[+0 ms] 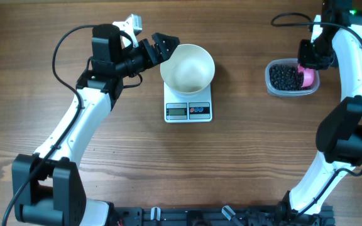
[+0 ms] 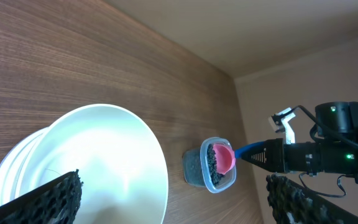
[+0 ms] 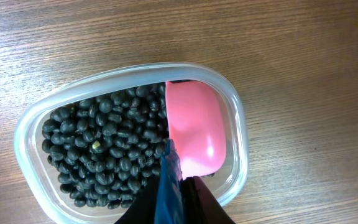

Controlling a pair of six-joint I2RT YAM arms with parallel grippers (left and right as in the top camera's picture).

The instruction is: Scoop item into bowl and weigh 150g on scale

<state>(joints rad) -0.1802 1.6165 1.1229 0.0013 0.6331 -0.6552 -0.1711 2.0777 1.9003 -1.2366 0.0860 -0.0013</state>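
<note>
1. The white bowl [image 1: 188, 65] sits on top of the kitchen scale [image 1: 188, 110], near the middle of the wooden desk [image 1: 244, 157]. It covers most of the platform, leaving the front strip with the display and two buttons showing. The display is too small to read.
2. The inside of the bowl shows plain white in both the overhead and left wrist views.
3. The left gripper [image 1: 159, 51] is above the bowl's left rim with its jaws spread wide. They grasp nothing.
4. The black beans [image 3: 104, 149] lie as a dark heap in a clear plastic tub [image 3: 33, 124], which stands on the desk well apart from the scale, towards the right.
5. The pink scoop [image 3: 194, 127] lies in one end of the tub, its head resting on the beans and against the tub wall.
6. The right gripper [image 3: 174, 204] is above the tub, its jaws clenched on the scoop's blue handle [image 3: 168, 177], which slants up from the pink head.
</note>
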